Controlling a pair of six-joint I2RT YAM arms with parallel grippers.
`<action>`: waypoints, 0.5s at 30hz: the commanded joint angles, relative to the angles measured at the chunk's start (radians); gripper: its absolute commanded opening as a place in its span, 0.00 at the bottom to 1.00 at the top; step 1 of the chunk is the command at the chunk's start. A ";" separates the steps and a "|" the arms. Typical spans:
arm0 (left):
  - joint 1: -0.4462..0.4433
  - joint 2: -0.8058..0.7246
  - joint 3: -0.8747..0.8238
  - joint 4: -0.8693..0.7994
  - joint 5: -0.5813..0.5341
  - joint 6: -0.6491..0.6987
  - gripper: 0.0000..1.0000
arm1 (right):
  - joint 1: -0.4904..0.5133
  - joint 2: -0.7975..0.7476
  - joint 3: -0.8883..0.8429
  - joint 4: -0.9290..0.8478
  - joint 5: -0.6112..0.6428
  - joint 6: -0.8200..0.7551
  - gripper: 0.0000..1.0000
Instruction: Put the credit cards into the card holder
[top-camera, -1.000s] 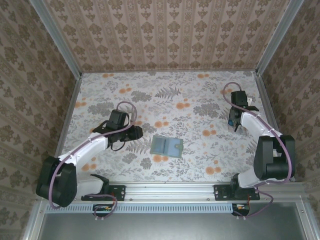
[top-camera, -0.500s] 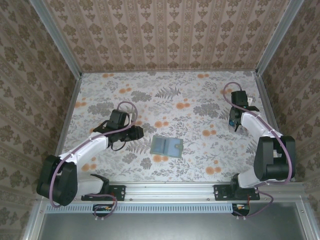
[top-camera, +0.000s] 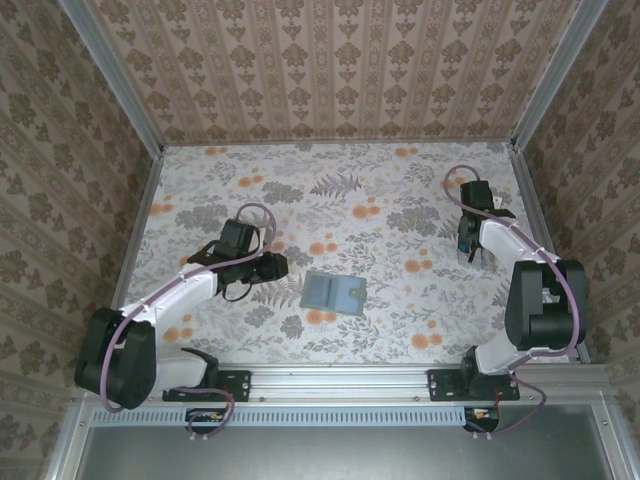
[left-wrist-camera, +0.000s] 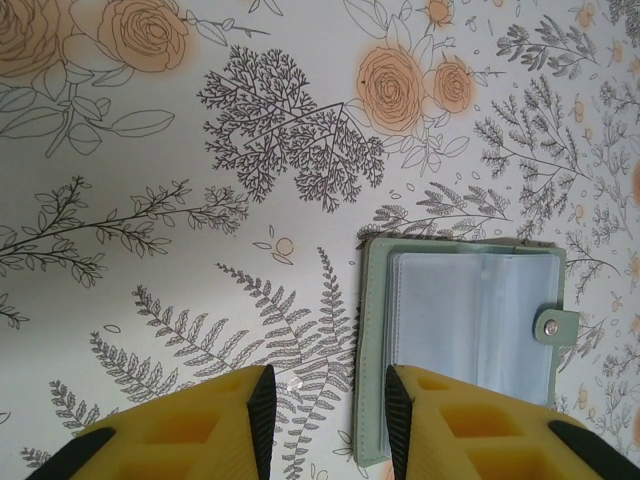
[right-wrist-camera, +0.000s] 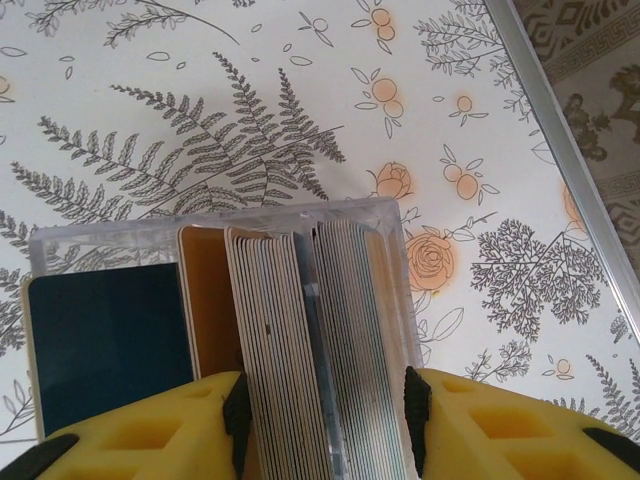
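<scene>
Bench (top-camera: 380, 190) under a white sheet printed with grey ferns and orange roses, boxed in on three sides by brown damask walls (top-camera: 320, 70) and aluminium rails (right-wrist-camera: 560, 150).

Left arm (top-camera: 170, 295): stretches low from its base, forearm angled away and inward, left end effector (top-camera: 272, 266) pointing across the bench. Shows yellow fingers (left-wrist-camera: 180, 440) set narrowly apart over bare print, nothing between them. Just ahead of that end effector and off to its right: card holder (left-wrist-camera: 465, 340), lying open and flat, with a sage-green border, paler clear slots inside and a snap tab (left-wrist-camera: 555, 325) on its right-hand edge. Sits close to the right fingertip, touched by neither finger.

Right arm (top-camera: 540, 300): folds up from its base, elbow raised, wrist bent down, right end effector (top-camera: 468, 248) near the rail on its right. Hangs over a clear plastic box (right-wrist-camera: 400, 215), yellow fingers (right-wrist-camera: 500, 430) one on either side of a pack of credit cards (right-wrist-camera: 290, 330) standing on edge in it. Left of that pack, in the same box: an orange-tan card (right-wrist-camera: 205, 300) and a dark blue card (right-wrist-camera: 110, 340). Cannot tell whether the pads press the pack or merely flank it.
</scene>
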 joint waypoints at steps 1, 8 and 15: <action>-0.005 -0.001 0.021 -0.004 0.015 0.013 0.36 | 0.000 -0.069 -0.015 -0.018 -0.059 -0.024 0.49; -0.006 0.010 0.020 0.007 0.019 0.013 0.37 | -0.005 -0.018 -0.007 -0.022 -0.059 -0.023 0.50; -0.005 0.019 0.015 0.017 0.027 0.011 0.37 | -0.007 0.032 0.002 -0.030 -0.055 -0.018 0.53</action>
